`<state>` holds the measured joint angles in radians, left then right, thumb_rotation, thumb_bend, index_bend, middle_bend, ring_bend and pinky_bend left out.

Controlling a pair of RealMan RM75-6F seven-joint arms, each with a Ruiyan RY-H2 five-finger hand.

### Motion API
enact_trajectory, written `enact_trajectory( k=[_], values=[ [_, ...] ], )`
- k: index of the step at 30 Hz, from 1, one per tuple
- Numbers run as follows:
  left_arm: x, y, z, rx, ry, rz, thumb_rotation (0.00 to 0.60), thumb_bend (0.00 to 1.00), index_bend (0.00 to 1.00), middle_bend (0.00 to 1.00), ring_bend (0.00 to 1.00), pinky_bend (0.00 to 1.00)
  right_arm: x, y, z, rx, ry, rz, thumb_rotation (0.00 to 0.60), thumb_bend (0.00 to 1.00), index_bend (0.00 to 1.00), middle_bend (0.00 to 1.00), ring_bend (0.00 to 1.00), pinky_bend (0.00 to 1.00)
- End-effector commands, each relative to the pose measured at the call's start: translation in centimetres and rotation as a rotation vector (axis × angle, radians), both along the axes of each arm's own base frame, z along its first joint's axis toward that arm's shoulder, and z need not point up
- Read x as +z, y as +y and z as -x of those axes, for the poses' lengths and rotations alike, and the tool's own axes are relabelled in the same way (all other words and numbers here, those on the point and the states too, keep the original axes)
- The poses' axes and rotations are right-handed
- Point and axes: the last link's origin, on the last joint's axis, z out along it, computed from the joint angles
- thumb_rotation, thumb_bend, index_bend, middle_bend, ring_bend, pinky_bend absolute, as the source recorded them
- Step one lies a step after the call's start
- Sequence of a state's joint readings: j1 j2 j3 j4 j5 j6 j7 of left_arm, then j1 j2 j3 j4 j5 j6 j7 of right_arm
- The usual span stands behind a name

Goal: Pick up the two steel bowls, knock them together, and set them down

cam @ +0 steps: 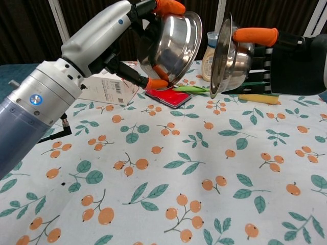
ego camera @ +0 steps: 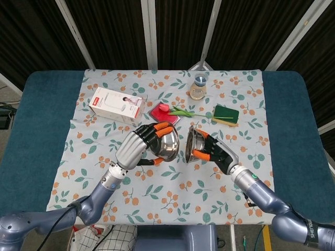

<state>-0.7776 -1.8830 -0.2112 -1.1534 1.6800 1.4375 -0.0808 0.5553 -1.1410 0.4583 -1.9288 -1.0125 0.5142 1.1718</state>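
**Two steel bowls held apart above a patterned cloth**

Dark slatted panels back a blue surface point(ego camera: 36, 136) covered by a white cloth point(cam: 204, 194) printed with orange berries and green leaves.

The left hand point(ego camera: 137, 147) clamps the left bowl point(cam: 173, 43) with orange-tipped fingers hooked over its rim and under its base; the bowl is tilted, its open mouth facing the other bowl. The right hand point(ego camera: 212, 151) grips the right bowl point(cam: 230, 56) on edge, its thin flared rim turned toward its partner. A clear gap separates the two, and both hang above the cloth near its middle.

Both bowls are polished, mirror-smooth steel, likely slippery against the rubbery fingertips. A hard knock could twist one out of its grip, and a drop would probably send it rolling. Setting them down at this tilt might land them on their rims.

Behind them lie a white carton point(ego camera: 116, 104), a red card point(ego camera: 165, 116), a tulip point(ego camera: 180, 111), a green and yellow sponge point(ego camera: 225, 114) and a small bottle point(ego camera: 199, 86).
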Motion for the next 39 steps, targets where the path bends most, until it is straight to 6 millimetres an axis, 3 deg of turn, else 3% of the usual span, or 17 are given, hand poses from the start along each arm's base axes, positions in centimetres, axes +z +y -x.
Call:
enact_trajectory(
  k=[1, 14, 22, 27, 33, 39],
  values=[
    [-0.3, 0.1, -0.2, -0.002, 0.002, 0.004, 0.600, 0.53, 0.42, 0.59, 0.47, 0.73, 0.0, 0.2, -0.6, 0.013, -0.012, 0.001, 0.600, 0.47, 1.00, 0.98, 1.00, 1.00],
    [-1.9, 0.3, -2.8, -0.042, 0.015, 0.033, 0.600, 0.53, 0.42, 0.59, 0.47, 0.73, -0.6, 1.0, -2.0, 0.022, -0.033, -0.008, 0.600, 0.48, 1.00, 0.99, 1.00, 1.00],
    [-1.9, 0.1, -2.7, -0.046, -0.002, 0.058, 0.600, 0.53, 0.42, 0.59, 0.47, 0.73, 0.2, 0.7, -1.1, 0.007, -0.004, 0.022, 0.600, 0.48, 1.00, 0.99, 1.00, 1.00],
    [-0.5, -0.6, -1.9, -0.052, -0.007, 0.101, 0.600, 0.53, 0.42, 0.59, 0.47, 0.73, 0.8, -0.1, 0.6, 0.006, 0.056, 0.078, 0.600, 0.48, 1.00, 0.99, 1.00, 1.00],
    [2.8, -1.4, 0.0, -0.033, 0.075, 0.139, 0.600, 0.53, 0.42, 0.59, 0.47, 0.73, 0.9, -1.1, 3.5, 0.086, 0.265, 0.201, 0.600, 0.48, 1.00, 0.99, 1.00, 1.00],
    [4.9, -2.1, 2.3, -0.009, 0.242, 0.164, 0.600, 0.53, 0.41, 0.59, 0.47, 0.73, -0.1, -1.1, 6.6, 0.364, 0.741, 0.493, 0.600, 0.48, 1.00, 0.99, 1.00, 1.00]
  ],
)
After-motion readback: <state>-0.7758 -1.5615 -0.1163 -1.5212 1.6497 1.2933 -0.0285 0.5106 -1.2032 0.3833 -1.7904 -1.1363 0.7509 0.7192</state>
